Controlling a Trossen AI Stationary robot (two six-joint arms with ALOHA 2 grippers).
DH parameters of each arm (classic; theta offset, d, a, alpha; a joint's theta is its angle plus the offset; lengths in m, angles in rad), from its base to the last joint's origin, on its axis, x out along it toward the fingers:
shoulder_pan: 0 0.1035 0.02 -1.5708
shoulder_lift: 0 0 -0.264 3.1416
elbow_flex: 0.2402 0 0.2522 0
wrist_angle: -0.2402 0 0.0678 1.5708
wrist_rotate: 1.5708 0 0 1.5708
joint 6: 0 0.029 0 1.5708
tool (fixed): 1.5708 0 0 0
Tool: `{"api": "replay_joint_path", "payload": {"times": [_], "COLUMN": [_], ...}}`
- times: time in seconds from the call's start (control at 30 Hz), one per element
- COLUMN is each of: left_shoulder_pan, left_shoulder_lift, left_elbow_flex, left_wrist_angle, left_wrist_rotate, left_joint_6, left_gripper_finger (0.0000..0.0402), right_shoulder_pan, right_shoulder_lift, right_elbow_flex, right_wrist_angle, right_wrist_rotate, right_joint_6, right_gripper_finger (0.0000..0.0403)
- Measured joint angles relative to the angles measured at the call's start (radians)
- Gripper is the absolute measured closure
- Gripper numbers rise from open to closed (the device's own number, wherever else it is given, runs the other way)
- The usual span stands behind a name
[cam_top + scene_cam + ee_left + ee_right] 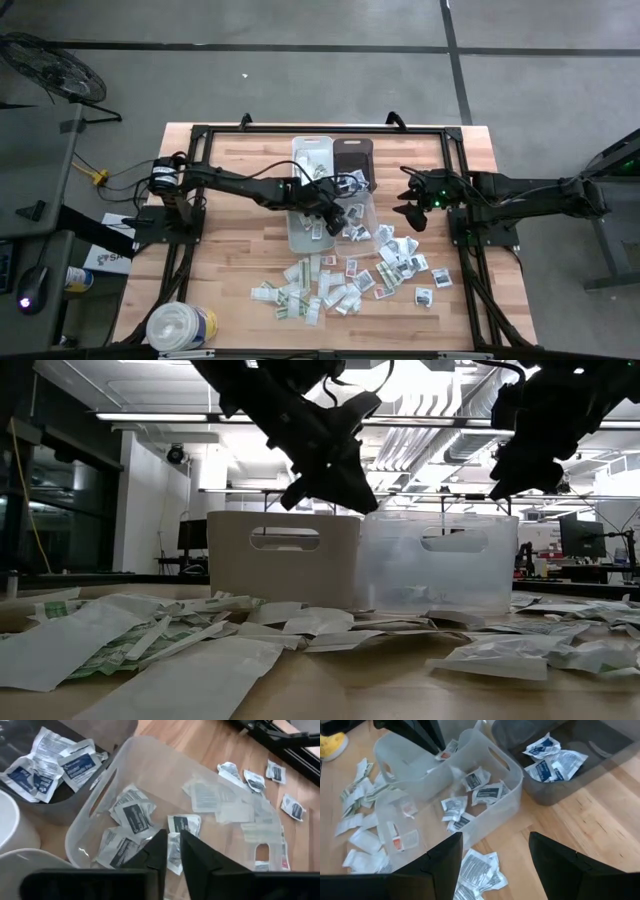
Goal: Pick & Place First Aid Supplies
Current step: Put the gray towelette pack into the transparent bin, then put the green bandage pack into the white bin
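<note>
Packets (pixel 330 290) lie strewn over the front of the table (pixel 230 200), with more inside the bins. The left gripper (pixel 170 855) hangs over the clear bin (pixel 150 770), its fingers (pixel 197 862) a narrow gap apart with a white packet (pixel 173 852) showing between them; whether they grip it I cannot tell. Below it several packets (pixel 132 815) rest on the bin floor. Just beside stands the dark bin (pixel 570 750), holding a few blue-printed packets (pixel 552 762), and a white bin (pixel 283 555) sits next to the clear one. The right gripper (pixel 495 855) hovers near the bins, fingers wide apart and empty, above loose packets (pixel 480 870). A round tub (pixel 182 326) stands at the table's front left corner.
</note>
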Motion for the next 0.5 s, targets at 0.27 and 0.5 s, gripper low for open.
{"api": "replay_joint_path", "payload": {"times": [0.27,0.5], "left_shoulder_pan": [0.003,-0.093], "left_shoulder_lift": [-0.03,-0.151], "left_elbow_flex": [-0.001,-0.001], "left_wrist_angle": [-0.023,-0.292], "left_wrist_rotate": [0.066,0.004], "left_joint_6": [0.065,0.148], "left_gripper_finger": [0.027,0.0264], "right_shoulder_pan": [0.0,0.0], "right_shoulder_lift": [0.0,0.0], "right_elbow_flex": [0.0,0.0], "right_wrist_angle": [0.0,-0.003], "right_wrist_rotate": [-0.005,-0.007], "right_joint_6": [-0.006,0.035], "right_gripper_finger": [0.0181,0.0181]}}
